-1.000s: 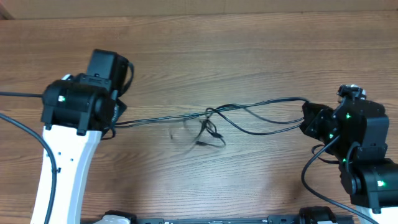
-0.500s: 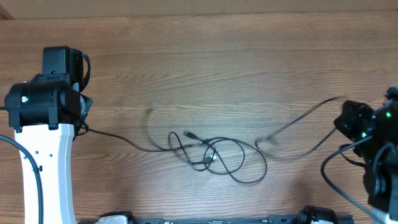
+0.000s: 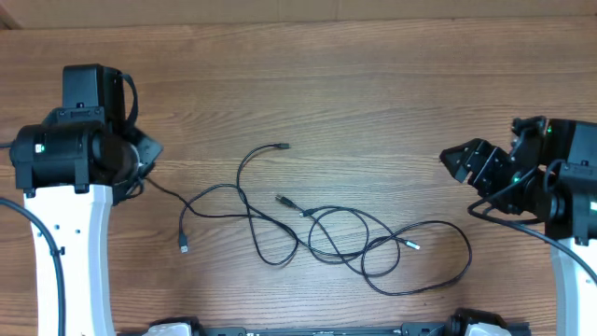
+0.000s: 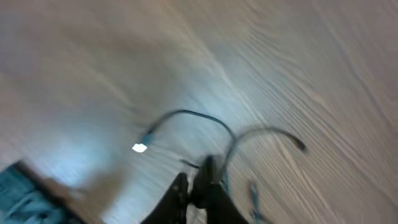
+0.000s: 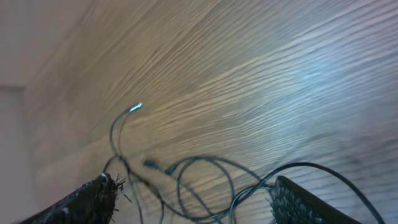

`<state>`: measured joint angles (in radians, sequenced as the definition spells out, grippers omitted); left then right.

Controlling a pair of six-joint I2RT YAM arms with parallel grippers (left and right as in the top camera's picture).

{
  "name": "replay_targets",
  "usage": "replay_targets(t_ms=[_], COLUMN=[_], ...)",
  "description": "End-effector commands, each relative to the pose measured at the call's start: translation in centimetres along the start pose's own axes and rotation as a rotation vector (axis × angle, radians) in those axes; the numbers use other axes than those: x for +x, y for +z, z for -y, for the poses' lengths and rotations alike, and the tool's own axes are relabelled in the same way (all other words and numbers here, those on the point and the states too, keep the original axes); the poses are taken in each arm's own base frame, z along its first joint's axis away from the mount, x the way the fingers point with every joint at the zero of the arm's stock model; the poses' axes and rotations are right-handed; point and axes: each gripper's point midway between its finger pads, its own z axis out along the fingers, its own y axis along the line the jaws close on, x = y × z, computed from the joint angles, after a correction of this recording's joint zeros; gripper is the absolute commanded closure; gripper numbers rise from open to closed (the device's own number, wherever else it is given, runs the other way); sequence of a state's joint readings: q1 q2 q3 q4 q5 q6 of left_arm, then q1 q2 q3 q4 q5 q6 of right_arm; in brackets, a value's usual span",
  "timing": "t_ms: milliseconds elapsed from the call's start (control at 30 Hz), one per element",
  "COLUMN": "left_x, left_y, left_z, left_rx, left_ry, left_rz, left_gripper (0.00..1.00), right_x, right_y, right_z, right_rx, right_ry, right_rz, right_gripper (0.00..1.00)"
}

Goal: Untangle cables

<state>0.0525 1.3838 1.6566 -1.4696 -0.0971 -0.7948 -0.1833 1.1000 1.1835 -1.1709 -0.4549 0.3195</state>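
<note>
Right gripper is wide open and empty. Left gripper is nearly closed, with one cord running up to it (too blurred to tell if it's pinched). The cables lie loosely looped on the table, between the arms.

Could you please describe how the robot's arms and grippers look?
The left arm and right arm each have a white lower link, a black upper housing with green lights, and thick black cables alongside. The right gripper has black, rough-textured fingers.
</note>
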Motion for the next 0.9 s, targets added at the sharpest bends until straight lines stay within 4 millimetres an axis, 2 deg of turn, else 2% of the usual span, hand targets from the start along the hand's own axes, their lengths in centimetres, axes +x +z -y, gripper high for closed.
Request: replay_targets(t_ms=[0, 33, 67, 100, 167, 367, 467, 533, 567, 633, 733, 767, 867], left_x=[3.5, 4.0, 4.5, 4.9, 5.9, 10.1, 12.9, 14.6, 15.5, 17.6, 20.2, 21.3, 24.3], left_y=[0.1, 0.1, 0.2, 0.5, 1.2, 4.1, 5.6, 6.5, 6.8, 7.5, 8.5, 8.9, 9.6], left_z=[4.5, 5.3, 6.0, 6.3, 6.8, 7.0, 6.2, 5.3, 4.8, 4.0, 3.9, 4.1, 4.6], left_rx=[0.239, 0.279, 0.301, 0.309, 0.312, 0.272, 0.223, 0.182, 0.159, 0.116, 0.123, 0.151, 0.239], left_ry=[0.293, 0.327, 0.346, 0.357, 0.371, 0.379, 0.387, 0.389, 0.375, 0.372, 0.476, 0.566, 0.861], left_rz=[-0.15, -0.164, -0.175, -0.18, -0.197, -0.296, -0.363, -0.408, -0.434, -0.483, -0.504, -0.503, -0.494], left_gripper=[0.74, 0.63, 0.46, 0.25, 0.03, 0.0, 0.08, 0.19, 0.21, 0.23, 0.25, 0.23, 0.01], right_x=[0.3, 0.4, 0.5, 0.6, 0.9, 1.9, 2.1, 2.1, 2.1, 2.1, 2.1, 2.1, 2.1], right_y=[-0.7, -0.9, -1.0, -1.2, -1.5, -2.3, -2.4, -2.4, -2.4, -2.4, -2.4, -2.4, -2.4], right_z=[-1.4, -1.4, -1.5, -1.5, -1.6, -1.6, -1.5, -1.4, -1.4, -1.4, -1.4, -1.4, -1.4], right_rx=[-0.066, -0.066, -0.067, -0.068, -0.068, -0.068, -0.063, -0.059, -0.058, -0.058, -0.058, -0.058, -0.058], right_ry=[-0.059, -0.06, -0.065, -0.073, -0.08, -0.079, -0.076, -0.075, -0.074, -0.074, -0.074, -0.074, -0.073], right_rz=[-0.002, -0.001, 0.001, 0.003, 0.007, 0.006, 0.003, 0.002, 0.002, 0.002, 0.001, 0.001, 0.0], right_gripper=[0.22, 0.22, 0.21, 0.21, 0.21, 0.21, 0.22, 0.21, 0.21, 0.22, 0.22, 0.22, 0.22])
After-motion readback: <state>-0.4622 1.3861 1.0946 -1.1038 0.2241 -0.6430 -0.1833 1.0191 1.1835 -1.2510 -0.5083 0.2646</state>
